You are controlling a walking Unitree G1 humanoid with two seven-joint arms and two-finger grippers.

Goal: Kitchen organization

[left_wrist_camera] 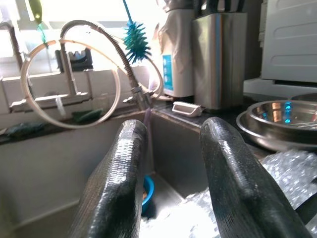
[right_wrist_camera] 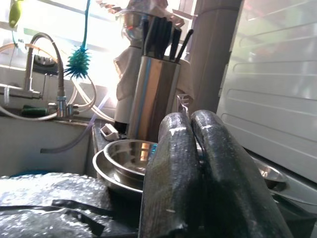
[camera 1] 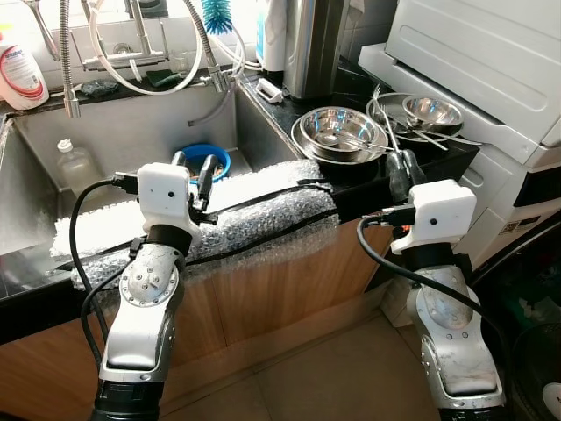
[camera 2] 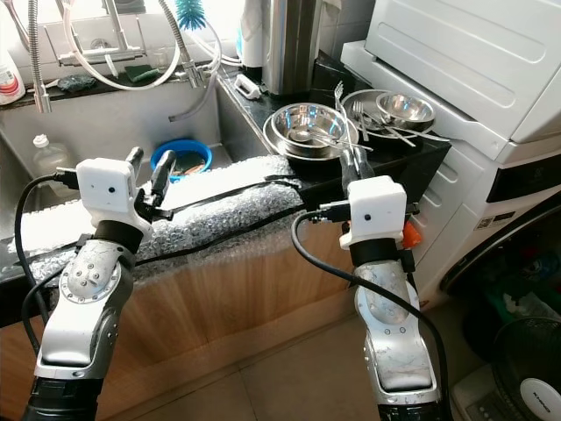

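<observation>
Hovering at counter edge: right gripper (camera 2: 353, 161) pinched together, holding a fork, nearest the 2 stacked steel bowls (camera 2: 306, 128) straight ahead on the counter. Left gripper (camera 1: 193, 174) spread wide over the sink (camera 1: 123, 132).

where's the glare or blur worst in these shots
Left wrist view: window backlight washes out the top and the bubble wrap; the left tool's fingers are soft up close. Right wrist view: similar blown window glare behind the brush. Left eye view: sharp, with bright reflections in the steel bowls.
</observation>
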